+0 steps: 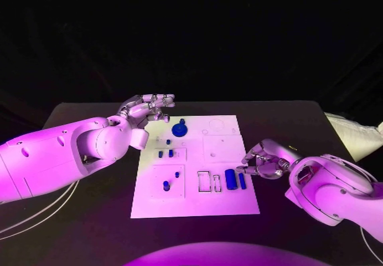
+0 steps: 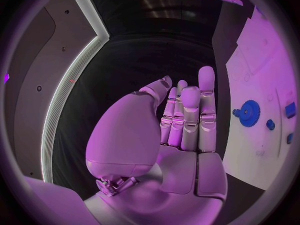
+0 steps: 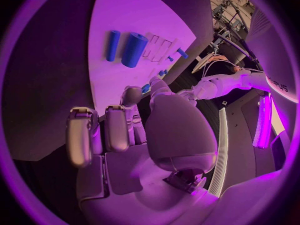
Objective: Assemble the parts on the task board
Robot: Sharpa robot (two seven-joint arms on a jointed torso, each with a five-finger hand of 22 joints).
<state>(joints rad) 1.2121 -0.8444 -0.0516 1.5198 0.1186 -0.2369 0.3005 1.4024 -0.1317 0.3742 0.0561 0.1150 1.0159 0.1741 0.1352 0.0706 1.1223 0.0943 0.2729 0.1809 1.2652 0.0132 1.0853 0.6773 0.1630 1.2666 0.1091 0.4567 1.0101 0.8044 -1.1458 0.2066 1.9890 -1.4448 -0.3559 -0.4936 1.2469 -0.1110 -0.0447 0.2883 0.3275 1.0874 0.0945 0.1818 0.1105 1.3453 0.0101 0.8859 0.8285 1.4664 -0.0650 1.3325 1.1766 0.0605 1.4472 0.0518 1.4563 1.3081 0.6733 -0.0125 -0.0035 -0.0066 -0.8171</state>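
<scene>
White task board point(image 1: 195, 188) lies in the middle of the black tabletop point(image 1: 79, 221), and small blue parts stand or lie on it. One round gear-like part point(image 1: 180, 129) sits near the far edge. Two cylinders lie side by side near the right edge — a thick one point(image 1: 231, 179) and a thin one point(image 1: 242, 181). Five smaller blue pegs are spread over the left half. The left hand point(image 1: 149, 107) hovers at the far left corner of the board, fingers straight and close together, holding nothing. The right hand point(image 1: 261, 160) is just beside the right edge, fingers curled in; whether it pinches something, one cannot tell.
</scene>
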